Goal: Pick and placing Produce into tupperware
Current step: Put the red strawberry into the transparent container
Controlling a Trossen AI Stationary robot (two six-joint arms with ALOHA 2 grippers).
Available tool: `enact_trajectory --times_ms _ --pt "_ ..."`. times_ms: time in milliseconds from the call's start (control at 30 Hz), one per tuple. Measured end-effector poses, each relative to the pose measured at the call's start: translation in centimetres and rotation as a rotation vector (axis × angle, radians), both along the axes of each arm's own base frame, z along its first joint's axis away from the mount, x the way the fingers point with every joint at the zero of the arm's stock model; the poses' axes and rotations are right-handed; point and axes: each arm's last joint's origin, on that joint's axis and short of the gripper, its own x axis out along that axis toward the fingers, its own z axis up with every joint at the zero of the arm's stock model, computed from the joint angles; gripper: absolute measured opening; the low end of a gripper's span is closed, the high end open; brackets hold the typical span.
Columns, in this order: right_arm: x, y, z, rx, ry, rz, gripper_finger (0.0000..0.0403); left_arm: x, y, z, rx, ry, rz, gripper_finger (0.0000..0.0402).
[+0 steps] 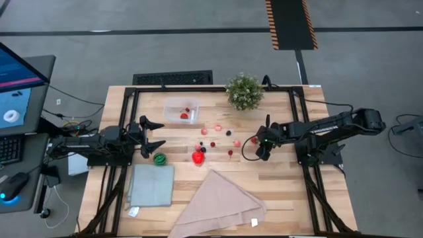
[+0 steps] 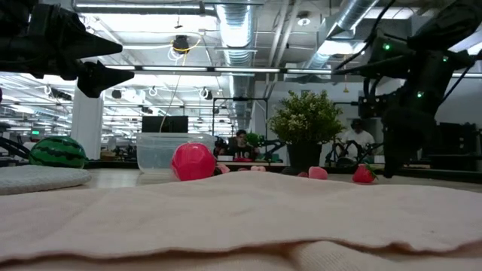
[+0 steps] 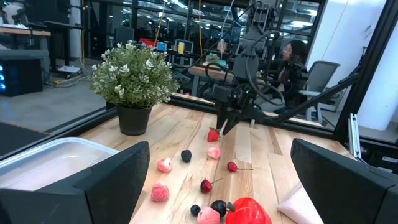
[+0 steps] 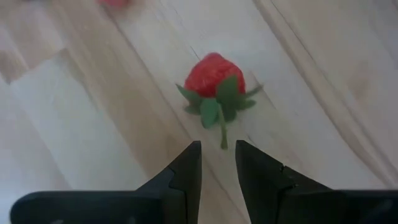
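Produce (image 1: pixel 216 141) is lying scattered on the counter (image 1: pixel 284 185) while the right end effector (image 4: pixel 217 163), fingers narrowly apart and empty, is hovering just to the right of a strawberry (image 4: pixel 213 78), lining up to grasp it.

Right gripper (image 1: pixel 260 149) reaches in from the surface's right edge toward the middle, pointed down, fingers (image 4: pixel 186 167) a narrow gap apart, holding nothing. Left gripper (image 1: pixel 153 135) waits near the left edge (fingers spread wide).
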Motion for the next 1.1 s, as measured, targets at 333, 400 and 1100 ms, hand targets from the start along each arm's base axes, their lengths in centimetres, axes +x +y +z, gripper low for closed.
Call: enact_trajectory --times_ms 333,400,1100 --pt "0.6 -0.4 -1.0 -0.012 0.035 0.033 0.0122 0.0 0.0 0.0 0.0 0.0 0.0 0.0382" --pt "0.6 -0.4 -0.9 -0.016 0.03 0.048 0.0122 0.0 0.0 0.0 0.0 0.0 0.0 0.0382" --pt "1.3 -1.2 -0.2 -0.042 0.046 0.057 0.0022 0.0 0.0 0.0 0.001 0.0 0.004 0.0382"
